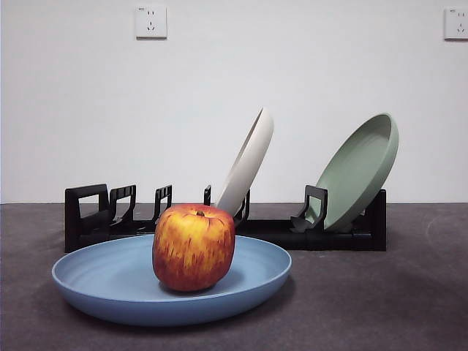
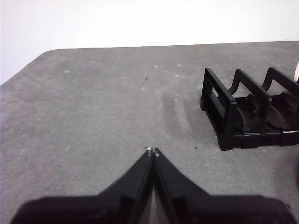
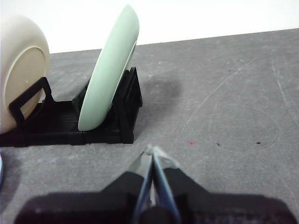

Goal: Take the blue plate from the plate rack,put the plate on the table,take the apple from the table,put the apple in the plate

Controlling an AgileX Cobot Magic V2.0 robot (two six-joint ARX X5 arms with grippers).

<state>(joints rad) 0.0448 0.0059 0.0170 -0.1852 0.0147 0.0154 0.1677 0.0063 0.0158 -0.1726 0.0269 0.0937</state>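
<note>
The apple [image 1: 193, 247] sits inside the blue plate [image 1: 95, 274], a little toward the plate's right side, and it stands upright with its dark stem dimple on top. Its skin is red with yellow streaks, more yellow on the upper part. The plate lies flat on the counter [image 1: 409, 300], near the front edge, just in front of the plate rack [image 1: 88, 216]. It is wide and shallow, matte light blue, with a low raised rim, and much wider than the apple.

From what I see, I judge that all steps of the task are done: the plate is out of the rack and on the counter, and the apple is in it. Nothing seems left to do, except perhaps to keep my arms away.

Behind the plate, the black rack runs along the counter. The slots at the end near the plate are free. A cream-white plate [image 1: 248, 162] leans in the middle of the rack and a sage-green plate [image 1: 360, 170] leans at the other end.

My left hand [image 2: 153, 150] is closed completely, the two jaws touching at the tips, and it holds nothing. It hangs over bare counter beside the free end of the rack. My right hand [image 3: 153, 150] is closed and empty too, above the counter near the rack end with the green plate.
</note>
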